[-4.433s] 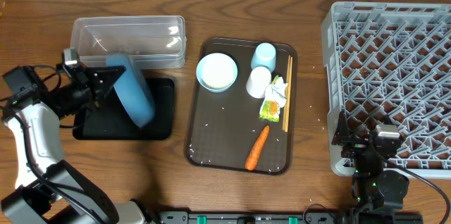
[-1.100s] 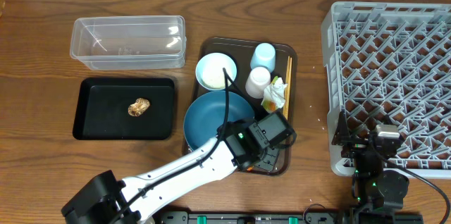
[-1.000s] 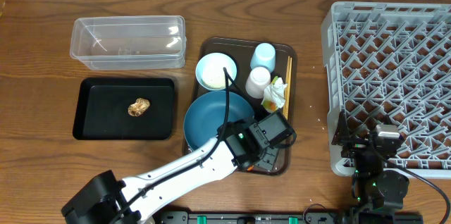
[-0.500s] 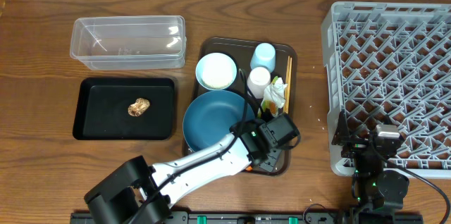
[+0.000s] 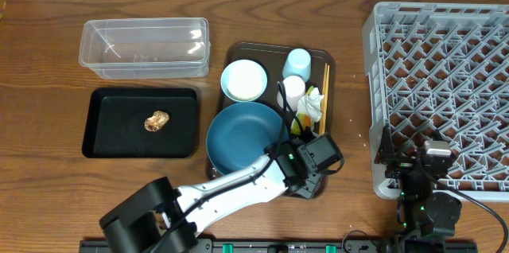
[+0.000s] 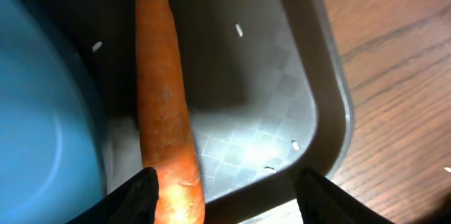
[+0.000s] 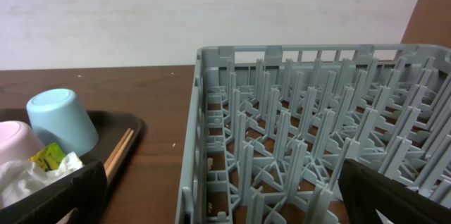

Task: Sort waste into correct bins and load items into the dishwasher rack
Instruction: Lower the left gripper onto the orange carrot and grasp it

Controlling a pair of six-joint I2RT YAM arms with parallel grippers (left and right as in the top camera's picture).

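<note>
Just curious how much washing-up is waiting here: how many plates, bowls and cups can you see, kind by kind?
Plates: 1, the blue plate
Bowls: 1, the pale-blue bowl
Cups: 2, the pale-blue cup and the whitish-pink cup
Total: 4

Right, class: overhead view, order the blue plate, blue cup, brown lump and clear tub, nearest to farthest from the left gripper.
1. Blue plate, beside the left gripper.
2. Blue cup, back of the brown tray.
3. Brown lump, in the black tray.
4. Clear tub, far left.
</note>
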